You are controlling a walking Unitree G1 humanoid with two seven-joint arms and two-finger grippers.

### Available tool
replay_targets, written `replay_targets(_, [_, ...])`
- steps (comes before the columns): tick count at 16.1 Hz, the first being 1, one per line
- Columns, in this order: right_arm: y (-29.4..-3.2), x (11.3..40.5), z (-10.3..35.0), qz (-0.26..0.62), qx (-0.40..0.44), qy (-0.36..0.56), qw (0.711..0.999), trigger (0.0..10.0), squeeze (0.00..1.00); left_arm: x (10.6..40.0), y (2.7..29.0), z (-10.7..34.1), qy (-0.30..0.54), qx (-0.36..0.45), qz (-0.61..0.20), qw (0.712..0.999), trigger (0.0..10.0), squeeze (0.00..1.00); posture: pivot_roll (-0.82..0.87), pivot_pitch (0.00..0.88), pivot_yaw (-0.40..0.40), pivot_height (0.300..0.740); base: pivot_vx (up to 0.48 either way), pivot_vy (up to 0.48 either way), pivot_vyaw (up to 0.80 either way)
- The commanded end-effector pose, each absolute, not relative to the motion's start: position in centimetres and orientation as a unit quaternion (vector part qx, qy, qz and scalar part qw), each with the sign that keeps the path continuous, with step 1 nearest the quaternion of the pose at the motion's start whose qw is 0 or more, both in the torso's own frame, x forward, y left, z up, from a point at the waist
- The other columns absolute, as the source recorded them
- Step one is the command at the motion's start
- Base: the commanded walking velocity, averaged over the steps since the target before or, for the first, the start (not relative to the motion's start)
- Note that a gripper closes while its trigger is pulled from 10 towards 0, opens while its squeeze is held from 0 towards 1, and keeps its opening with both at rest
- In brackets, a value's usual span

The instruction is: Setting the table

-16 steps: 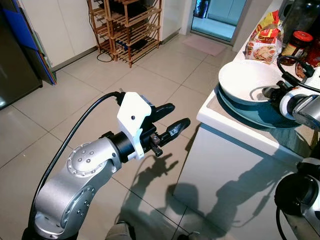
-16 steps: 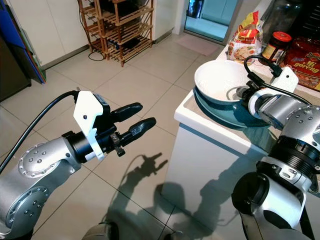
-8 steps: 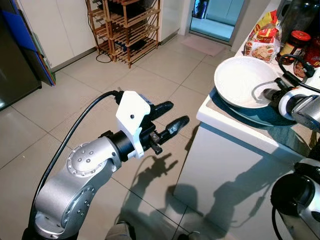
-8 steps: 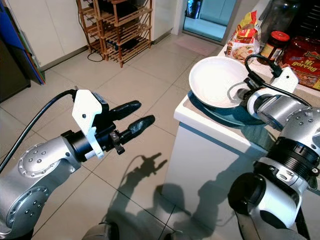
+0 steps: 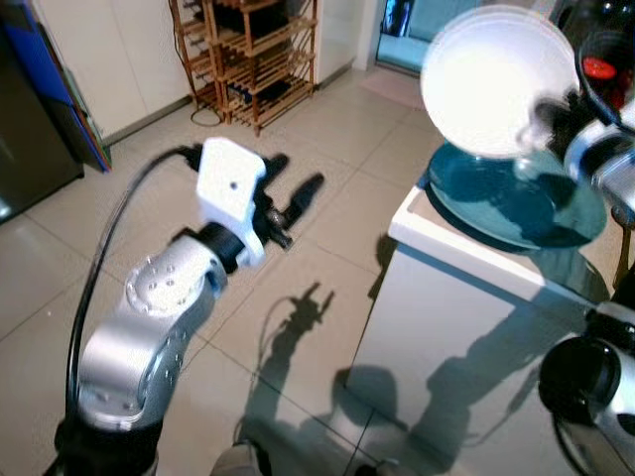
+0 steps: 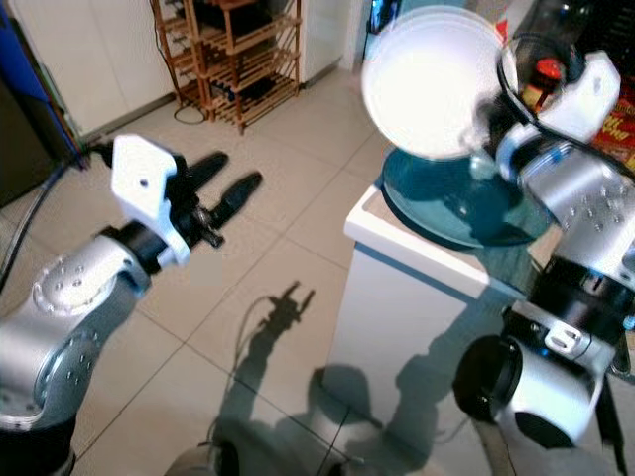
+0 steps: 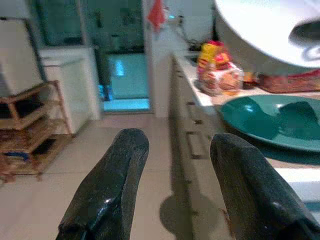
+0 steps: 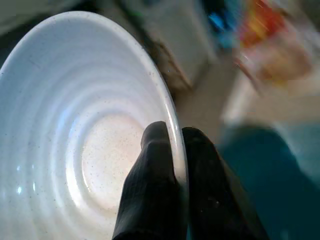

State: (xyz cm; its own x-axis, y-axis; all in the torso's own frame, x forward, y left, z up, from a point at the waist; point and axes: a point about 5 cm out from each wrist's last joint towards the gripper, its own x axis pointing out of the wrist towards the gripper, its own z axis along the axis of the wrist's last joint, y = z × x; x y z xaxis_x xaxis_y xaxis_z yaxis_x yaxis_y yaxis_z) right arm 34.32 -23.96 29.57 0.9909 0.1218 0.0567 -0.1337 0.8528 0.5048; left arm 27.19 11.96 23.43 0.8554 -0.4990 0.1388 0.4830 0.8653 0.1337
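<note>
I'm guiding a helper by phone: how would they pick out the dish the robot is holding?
Find the white counter at the robot's right. A teal plate lies on its corner. Above it, the right gripper pinches a white bowl by the rim: it is pale, ridged inside and tilted in the air.

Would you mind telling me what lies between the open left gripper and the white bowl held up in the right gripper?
Nothing stands between them. In the right eye view, the left gripper and white bowl are separated by bare tiled floor.
</note>
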Motion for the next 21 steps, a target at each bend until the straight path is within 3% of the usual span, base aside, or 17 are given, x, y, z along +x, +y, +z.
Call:
replay_targets(1, [-22.9,33.8,32.0,0.118,0.205,-0.082,0.968,8.2,0.0,27.5,12.8,23.7,-0.095,0.049,-0.226,0.968,10.0,0.0,-0.03,0.056,-0.011,0.74,0.0,0.0,0.0])
replay_targets(2, [-22.1,33.7,32.4,0.144,0.202,-0.096,0.964,10.0,0.0,27.6,13.2,23.5,-0.091,0.044,-0.216,0.971,10.0,0.0,-0.03,0.056,-0.015,0.74,0.0,0.0,0.0])
replay_targets(6, [-18.6,32.2,31.2,0.203,0.271,-0.13,0.932,10.0,0.0,27.1,12.9,23.1,-0.085,0.064,-0.209,0.972,10.0,0.0,0.0,0.062,-0.041,0.74,-0.203,0.0,0.0])
replay_targets(8, [-17.0,31.2,29.3,0.216,0.231,-0.127,0.94,10.0,0.0,26.9,13.6,22.6,-0.078,0.075,-0.192,0.975,10.0,0.0,0.01,0.068,-0.045,0.74,-0.174,0.0,0.0])
replay_targets(14, [-16.5,28.7,26.0,0.221,0.183,-0.087,0.954,10.0,0.0,26.3,15.8,21.3,-0.06,0.095,-0.136,0.984,10.0,0.0,0.0,0.073,-0.064,0.74,0.0,0.0,0.0])
replay_targets(16, [-16.1,26.6,23.3,0.298,0.175,-0.044,0.937,10.0,0.0,25.9,17.3,20.3,-0.048,0.108,-0.101,0.988,10.0,0.0,0.01,0.077,-0.087,0.74,0.0,0.0,-0.8])
replay_targets(21, [-16.6,27.2,20.4,0.215,0.198,-0.02,0.956,10.0,0.0,26.5,16.1,19.0,-0.03,0.112,-0.094,0.989,10.0,0.0,0.02,0.092,-0.109,0.74,0.0,0.0,-0.8])
